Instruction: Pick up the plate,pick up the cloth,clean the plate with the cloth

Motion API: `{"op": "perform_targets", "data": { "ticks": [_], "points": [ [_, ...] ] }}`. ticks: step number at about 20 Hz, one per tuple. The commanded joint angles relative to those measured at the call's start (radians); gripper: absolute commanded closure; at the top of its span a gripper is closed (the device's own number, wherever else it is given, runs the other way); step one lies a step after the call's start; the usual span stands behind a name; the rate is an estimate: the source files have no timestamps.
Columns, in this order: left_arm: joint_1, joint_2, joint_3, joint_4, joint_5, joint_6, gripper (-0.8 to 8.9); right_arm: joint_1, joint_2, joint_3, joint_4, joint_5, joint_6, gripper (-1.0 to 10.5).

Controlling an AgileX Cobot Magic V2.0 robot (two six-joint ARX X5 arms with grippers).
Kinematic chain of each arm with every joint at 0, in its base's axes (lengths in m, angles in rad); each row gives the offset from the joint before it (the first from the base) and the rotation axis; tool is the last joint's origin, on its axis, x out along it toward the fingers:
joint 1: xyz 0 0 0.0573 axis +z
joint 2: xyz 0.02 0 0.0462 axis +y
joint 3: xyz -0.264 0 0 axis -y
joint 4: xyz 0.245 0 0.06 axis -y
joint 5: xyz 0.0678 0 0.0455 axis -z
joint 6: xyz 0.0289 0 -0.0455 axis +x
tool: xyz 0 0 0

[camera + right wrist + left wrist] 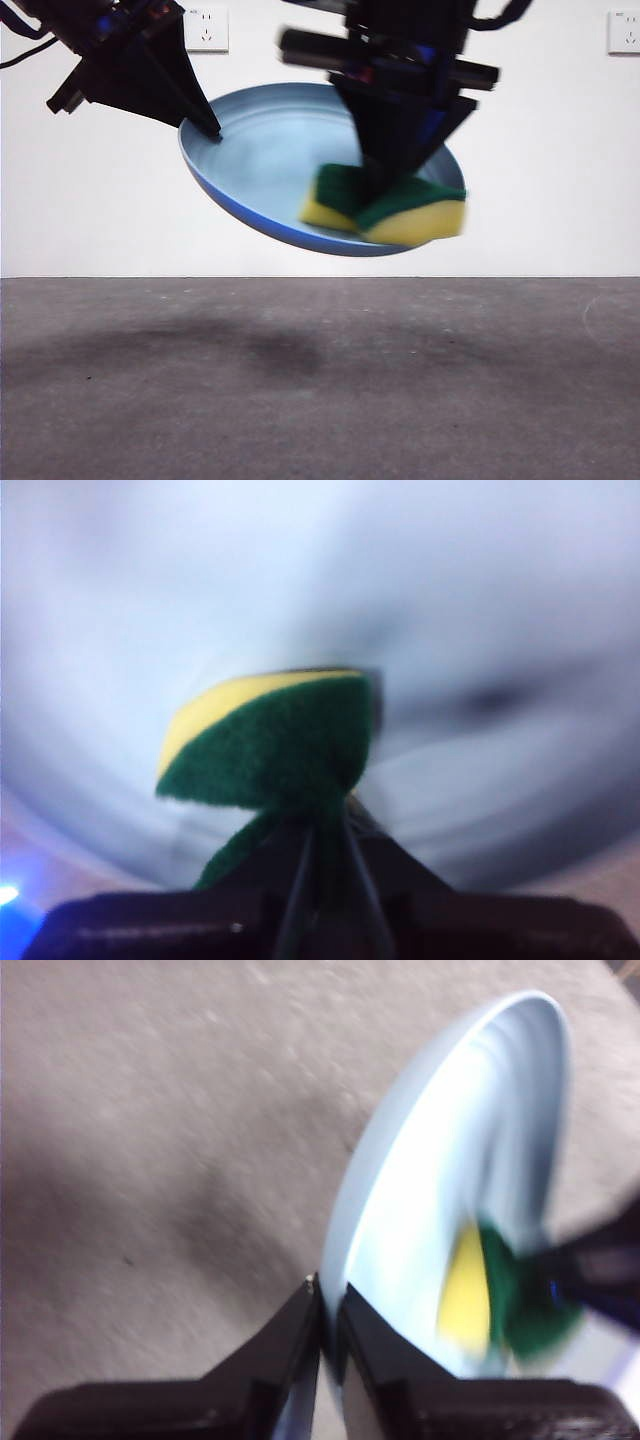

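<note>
The light-blue plate (270, 150) hangs tilted in the air above the table. My left gripper (212, 128) is shut on its rim at the upper left; the left wrist view shows its jaws (328, 1305) pinching the plate's edge (420, 1170). My right gripper (390, 185) comes down from above and is shut on the cloth (385, 205), a yellow sponge with a green top, pressed against the plate's inner face. In the right wrist view the cloth (275, 745) is squeezed between the jaws with the plate (450, 600) filling the background, blurred. The cloth also shows in the left wrist view (495, 1295).
The grey table (320, 390) lies well below the plate. A white wall with two sockets (206, 30) stands behind.
</note>
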Motion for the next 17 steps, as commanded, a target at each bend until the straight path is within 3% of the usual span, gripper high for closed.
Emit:
{"op": "perform_targets", "data": {
  "ticks": [1, 9, 15, 17],
  "points": [
    [-0.005, -0.006, 0.004, -0.061, 0.129, 0.022, 8.22, -0.051, 0.014, -0.009, 0.019, 0.064, -0.001, 9.6],
    [-0.005, -0.006, 0.004, -0.182, 0.124, 0.089, 8.22, -0.119, 0.014, -0.009, 0.192, 0.013, 0.002, 9.6],
    [-0.016, -0.006, 0.004, -0.146, 0.073, 0.088, 8.22, -0.109, 0.014, -0.009, 0.338, -0.267, 0.037, 9.6],
    [-0.016, -0.006, 0.004, -0.116, 0.052, 0.081, 8.22, -0.086, 0.014, -0.009, 0.366, -0.311, 0.047, 9.6]
  ]
}}
